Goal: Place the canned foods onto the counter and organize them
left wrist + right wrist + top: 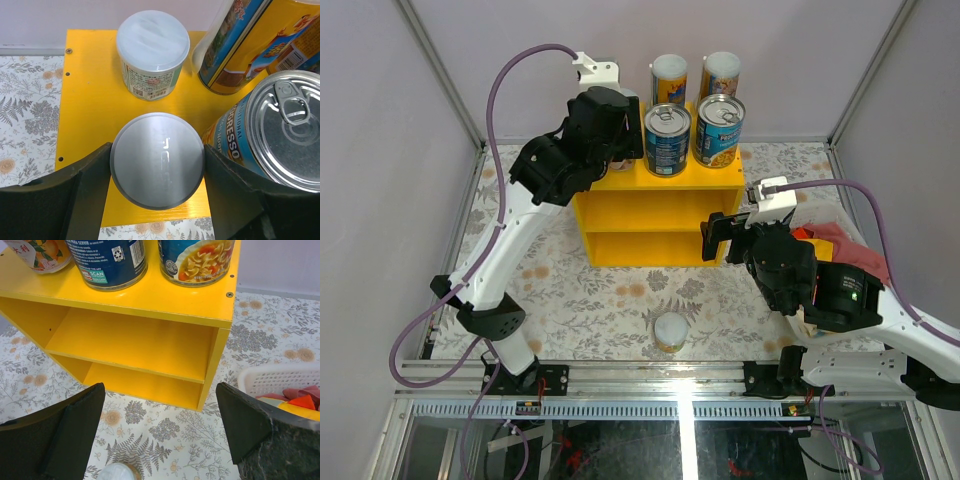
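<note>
Left gripper (pixel 157 172): jaws are grasping the small can (pixel 157 155), standing on the yellow counter (pixel 620 215) top | right gripper (pixel 160 405): jaws are gaping, holding nothing | handling: it is looking rigid, light, slick; mid-wall is seeming the best hold | hidden: its wall and label are not showing from above; 1 more can (pixel 671 331) is waiting on the flowered surface (pixel 610 300).

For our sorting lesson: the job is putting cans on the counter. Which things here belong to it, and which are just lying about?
Job: counter; tall cans; blue tins; small can; gripped can; loose can.
Lying about: basket; cloth.
</note>
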